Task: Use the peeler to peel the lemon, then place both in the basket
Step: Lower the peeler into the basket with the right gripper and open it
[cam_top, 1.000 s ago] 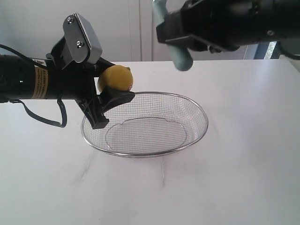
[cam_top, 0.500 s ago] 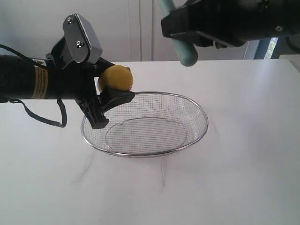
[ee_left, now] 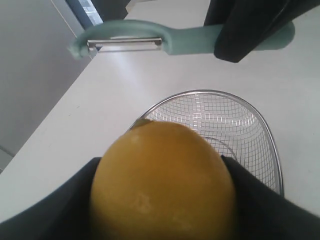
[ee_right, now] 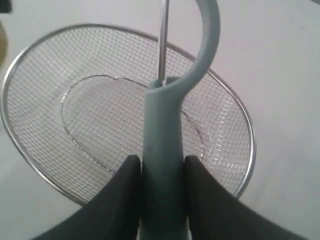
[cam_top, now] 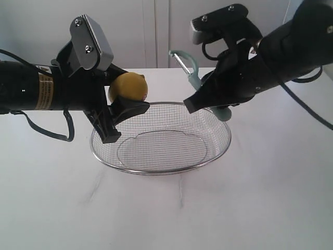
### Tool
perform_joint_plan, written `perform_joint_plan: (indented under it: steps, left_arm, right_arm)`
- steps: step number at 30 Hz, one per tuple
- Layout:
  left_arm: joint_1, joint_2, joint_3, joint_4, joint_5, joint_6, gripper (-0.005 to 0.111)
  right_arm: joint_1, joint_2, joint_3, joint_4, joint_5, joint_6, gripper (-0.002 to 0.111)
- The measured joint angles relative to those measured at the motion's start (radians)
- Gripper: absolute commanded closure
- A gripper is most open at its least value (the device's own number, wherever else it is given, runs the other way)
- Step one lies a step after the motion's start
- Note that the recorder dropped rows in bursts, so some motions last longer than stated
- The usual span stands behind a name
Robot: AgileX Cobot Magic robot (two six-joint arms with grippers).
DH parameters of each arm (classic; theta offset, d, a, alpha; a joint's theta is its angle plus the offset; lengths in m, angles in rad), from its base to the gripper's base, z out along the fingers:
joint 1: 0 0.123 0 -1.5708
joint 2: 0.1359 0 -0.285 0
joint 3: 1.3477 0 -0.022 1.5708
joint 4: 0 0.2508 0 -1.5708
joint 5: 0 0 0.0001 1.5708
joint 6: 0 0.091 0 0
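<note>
Right gripper [ee_right: 162, 172], clamping the peeler [cam_top: 193, 75], has dropped over the basket [cam_top: 156, 172] on the white table [cam_top: 260, 198]; left gripper [cam_top: 127, 91] pinches the lemon [cam_top: 130, 83] above its rim.

Shiny wire-mesh basket [cam_top: 208, 136], smooth-skinned lemon [cam_top: 128, 87]

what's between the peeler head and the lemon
Nothing: the exterior view shows only open air between the peeler and the lemon, both held off the table.

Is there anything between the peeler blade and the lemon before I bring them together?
Nothing visible. The small yellow lemon is clamped in the left jaws and the pale teal peeler in the right jaws. They are apart, with only open air between them, over the silver wire-mesh basket.
</note>
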Motion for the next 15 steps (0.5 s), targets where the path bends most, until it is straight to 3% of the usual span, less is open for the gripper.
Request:
perform_joint_plan:
  steps: [7, 15]
  left_arm:
    - [0.0, 0.0, 0.0, 0.0, 0.008, 0.0, 0.107]
    - [0.0, 0.0, 0.0, 0.037, 0.152, -0.042, 0.107]
  right_arm:
    - [0.0, 0.131, -0.042, -0.047, -0.017, 0.024, 0.108]
    - [0.0, 0.321, -0.102, -0.092, -0.044, 0.024, 0.108]
